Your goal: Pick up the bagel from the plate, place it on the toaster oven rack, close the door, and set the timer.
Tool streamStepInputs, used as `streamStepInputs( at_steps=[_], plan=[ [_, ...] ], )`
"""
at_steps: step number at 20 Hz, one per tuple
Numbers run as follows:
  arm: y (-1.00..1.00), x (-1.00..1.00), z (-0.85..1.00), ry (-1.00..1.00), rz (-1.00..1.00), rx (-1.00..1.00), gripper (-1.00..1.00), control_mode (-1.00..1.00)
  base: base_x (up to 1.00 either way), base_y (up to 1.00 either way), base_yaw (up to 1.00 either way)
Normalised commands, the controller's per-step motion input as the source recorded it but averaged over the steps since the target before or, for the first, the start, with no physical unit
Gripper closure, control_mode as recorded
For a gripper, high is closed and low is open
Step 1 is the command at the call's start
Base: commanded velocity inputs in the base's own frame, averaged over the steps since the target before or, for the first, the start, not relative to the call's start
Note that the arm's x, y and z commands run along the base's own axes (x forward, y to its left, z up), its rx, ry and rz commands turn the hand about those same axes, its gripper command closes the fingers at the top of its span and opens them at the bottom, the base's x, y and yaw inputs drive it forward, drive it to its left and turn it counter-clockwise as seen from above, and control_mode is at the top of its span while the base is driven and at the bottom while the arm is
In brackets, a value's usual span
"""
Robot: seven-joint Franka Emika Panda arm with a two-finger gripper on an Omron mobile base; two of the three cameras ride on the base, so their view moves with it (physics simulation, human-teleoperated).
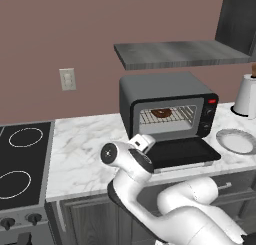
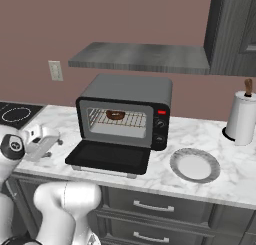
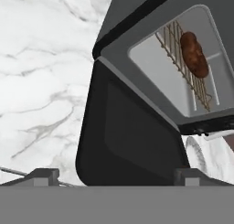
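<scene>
A white marble counter [image 2: 210, 134] runs along a dusty-pink wall [image 1: 60, 34], with a grey floating shelf [image 2: 140, 56] above, a black cooktop [image 1: 22, 159] at one end and a paper towel roll [image 2: 241, 118] at the other. The dark toaster oven [image 2: 127, 96] stands on the counter. Its door [image 2: 110, 156] lies dropped flat. The bagel [image 2: 115, 115], brown and ring-shaped, sits on the brass-coloured wire rack [image 2: 131, 121] inside the cavity. The pale plate [image 2: 195, 165] lies bare beside the oven. The gripper [image 3: 116, 175] hovers near the door's outer edge, jaws spread wide, grasping nothing.
</scene>
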Motion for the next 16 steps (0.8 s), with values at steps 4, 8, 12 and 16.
streamStepInputs(
  at_steps=[4, 8, 12, 16],
  plan=[
    [0.00, 0.28, -0.10, 0.08, 0.00, -0.19, -1.00, -1.00, 0.00, 0.00, 0.00],
    [0.00, 0.22, -0.23, 0.18, -0.01, -0.11, -1.00, -1.00, 0.00, 0.00, 0.00],
    [0.00, 0.26, -0.25, 0.17, -0.02, -0.06, -1.00, -1.00, 0.00, 0.00, 0.00],
    [0.00, 0.23, -0.30, 0.05, -0.02, -0.08, -1.00, -1.00, 0.00, 0.00, 0.00]
  ],
)
